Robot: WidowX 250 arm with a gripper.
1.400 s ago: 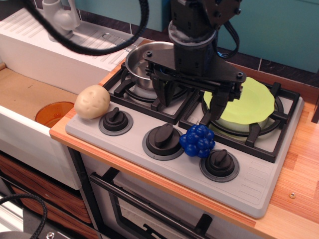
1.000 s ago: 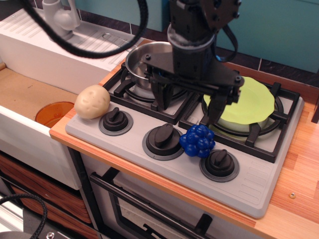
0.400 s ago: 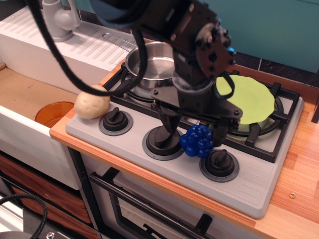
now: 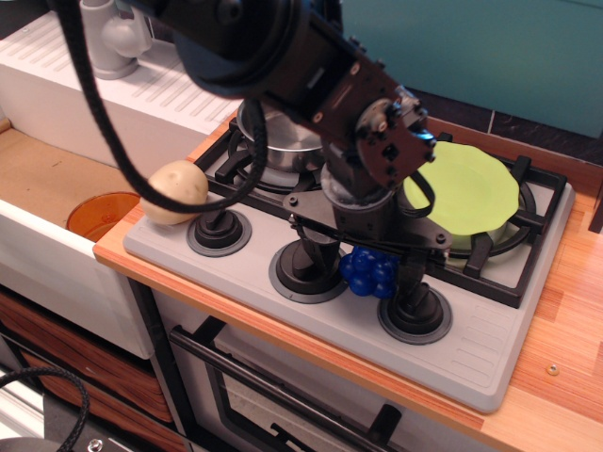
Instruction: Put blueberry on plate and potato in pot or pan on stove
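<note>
Straddling the blueberry, the hand hangs with fingers spread.

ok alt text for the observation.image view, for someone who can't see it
A black robot gripper reaches down over the blueberry at the stove's front edge, jaws open on either side of it. A potato lies at the left corner, a steel pan and a lime-green plate sit on the burners.

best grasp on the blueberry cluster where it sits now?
Grip the blueberry across its bumpy middle, from above, fingers to its left and right. It sits low on the stove front between two knobs, leaving little room for a side approach. The gripper already straddles it this way.
</note>
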